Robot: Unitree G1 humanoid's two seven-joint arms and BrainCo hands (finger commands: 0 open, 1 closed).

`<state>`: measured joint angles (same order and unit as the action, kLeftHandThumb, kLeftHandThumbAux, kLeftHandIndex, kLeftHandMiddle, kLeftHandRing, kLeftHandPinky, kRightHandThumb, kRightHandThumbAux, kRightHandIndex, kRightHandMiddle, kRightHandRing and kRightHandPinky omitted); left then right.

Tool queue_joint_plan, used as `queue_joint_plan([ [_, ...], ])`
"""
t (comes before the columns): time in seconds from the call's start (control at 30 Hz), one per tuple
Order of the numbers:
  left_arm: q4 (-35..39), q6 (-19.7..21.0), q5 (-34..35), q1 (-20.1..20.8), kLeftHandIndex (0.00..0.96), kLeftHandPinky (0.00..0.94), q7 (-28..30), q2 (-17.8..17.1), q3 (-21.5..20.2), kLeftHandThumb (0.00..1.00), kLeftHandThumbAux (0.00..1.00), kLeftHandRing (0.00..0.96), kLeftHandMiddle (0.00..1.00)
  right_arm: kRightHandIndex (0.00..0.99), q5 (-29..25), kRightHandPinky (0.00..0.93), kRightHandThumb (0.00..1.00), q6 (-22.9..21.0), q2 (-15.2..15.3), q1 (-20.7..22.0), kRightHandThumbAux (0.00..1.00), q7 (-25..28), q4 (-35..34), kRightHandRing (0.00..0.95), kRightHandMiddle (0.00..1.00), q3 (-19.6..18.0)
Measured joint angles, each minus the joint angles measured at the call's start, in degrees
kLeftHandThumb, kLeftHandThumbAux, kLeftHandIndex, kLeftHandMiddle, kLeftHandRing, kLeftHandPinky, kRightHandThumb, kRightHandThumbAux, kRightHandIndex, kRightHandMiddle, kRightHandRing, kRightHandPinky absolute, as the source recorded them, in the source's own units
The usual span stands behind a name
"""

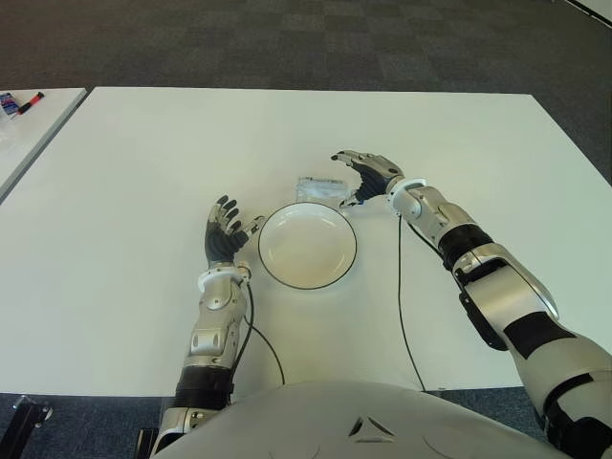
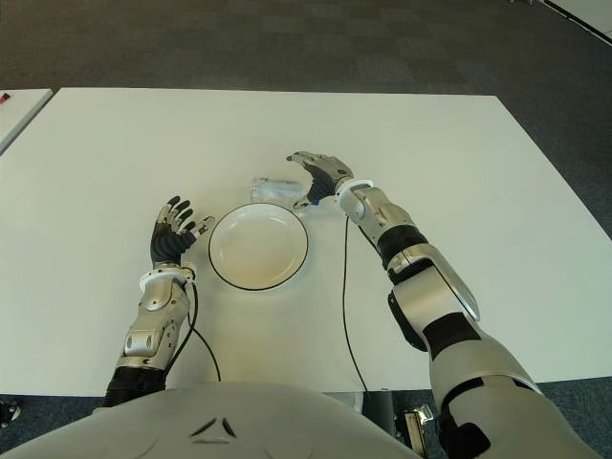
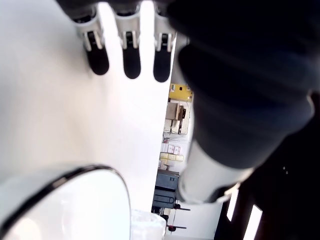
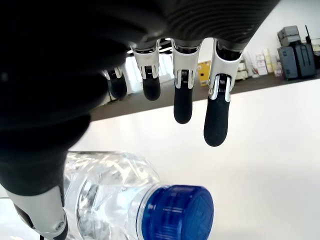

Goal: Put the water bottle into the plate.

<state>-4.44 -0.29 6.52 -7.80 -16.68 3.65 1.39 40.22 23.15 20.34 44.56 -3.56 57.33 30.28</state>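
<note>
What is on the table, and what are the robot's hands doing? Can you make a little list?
bottle: clear, blue cap, lying on its side on the table, just beyond the plate
plate: white with a dark rim, nothing in it
right hand: over the bottle's cap end, fingers spread, not gripping it
left hand: open, to the left of the plate
table: white
task: not done, bottle not in the plate

Bright even light, blurred wrist foregrounds
</note>
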Motion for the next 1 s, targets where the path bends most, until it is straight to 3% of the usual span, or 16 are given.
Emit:
queue_joint_plan([
  [0.5,1.0,0.5,-0.4,-0.1,0.136,0.169,0.0,0.0,0.9,0.052,0.957,0.146,0.164,0.079,-1.9,0.421,1.000,-0.8,0.6,-2.5,0.734,4.5,-3.4,0.233,0.121,-1.9],
  [1.0,2.2,1.3,-0.5,-0.4,0.136,0.165,-0.6,0.0,1.5,0.053,0.957,0.146,0.169,0.085,-2.0,0.419,1.000,-0.9,0.5,-4.4,0.731,3.6,-3.9,0.195,0.081,-2.0],
])
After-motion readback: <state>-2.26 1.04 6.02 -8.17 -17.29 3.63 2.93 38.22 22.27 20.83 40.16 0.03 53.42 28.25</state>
